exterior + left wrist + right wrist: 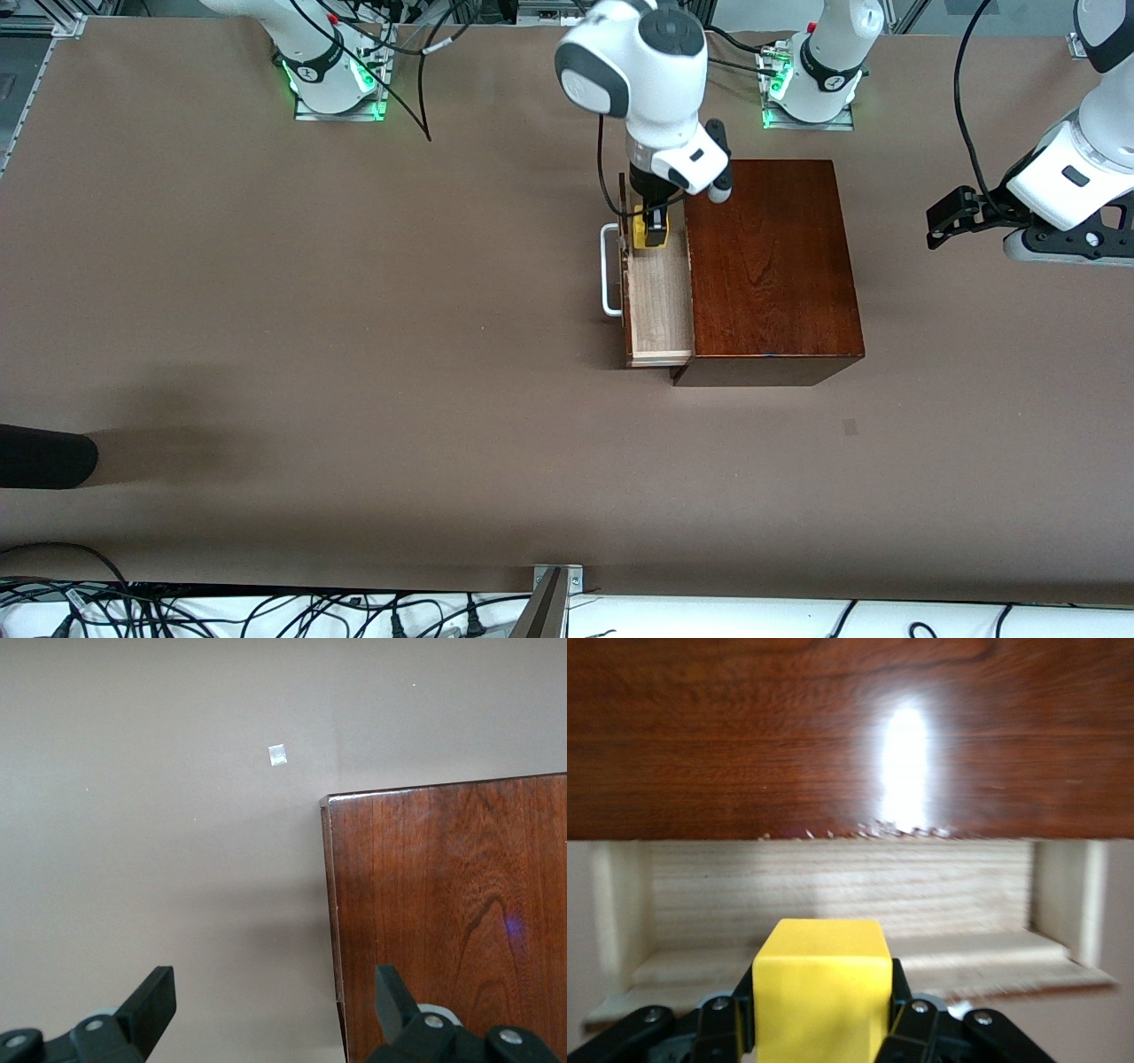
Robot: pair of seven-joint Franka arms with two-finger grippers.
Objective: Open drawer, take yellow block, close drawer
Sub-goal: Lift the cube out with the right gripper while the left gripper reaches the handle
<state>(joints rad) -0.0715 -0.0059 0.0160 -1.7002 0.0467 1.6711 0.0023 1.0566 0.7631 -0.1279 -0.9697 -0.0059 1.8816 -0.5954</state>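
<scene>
Cube [821, 988] (plain yellow) between right gripper [822, 1010] fingers

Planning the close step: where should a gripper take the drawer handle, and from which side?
Grip the white U-shaped handle on its long straight bar, coming from above with jaws across it. The bar stands clear of the drawer front, leaving a gap for one finger. The right gripper holds the yellow block; the left gripper waits open.

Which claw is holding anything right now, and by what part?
Right claw grips the yellow block by two facing sides, over the open drawer. Left claw holds nothing.
</scene>
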